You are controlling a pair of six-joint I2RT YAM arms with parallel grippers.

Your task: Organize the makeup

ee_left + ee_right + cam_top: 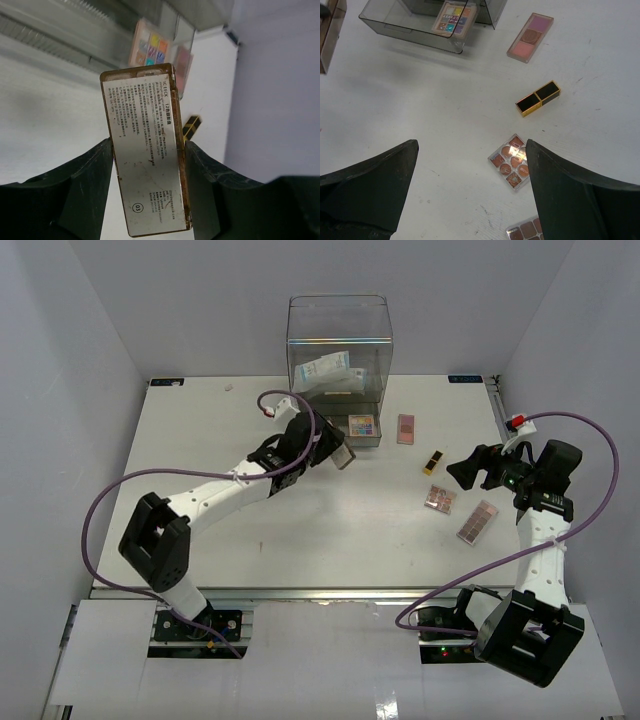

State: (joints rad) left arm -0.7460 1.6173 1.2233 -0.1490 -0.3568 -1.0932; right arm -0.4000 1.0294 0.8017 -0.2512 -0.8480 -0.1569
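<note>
A white table with a metal front rail stands enclosed on three sides by plain pale grey walls, evenly lit with soft shadows.

Plenty of room on the left: the white table lies bare there and along the near edge. The left arm slants across the middle, barring a straight crossing. At the back, the tall clear acrylic box stands solid, its smoky drawer tray jutting forward. Right of it, tight going: a pink three-pan palette, a black-and-gold tube, a clear palette of round brown pans and a long brown palette lie scattered, only narrow lanes between. The right gripper hangs wide open near the tube.
</note>
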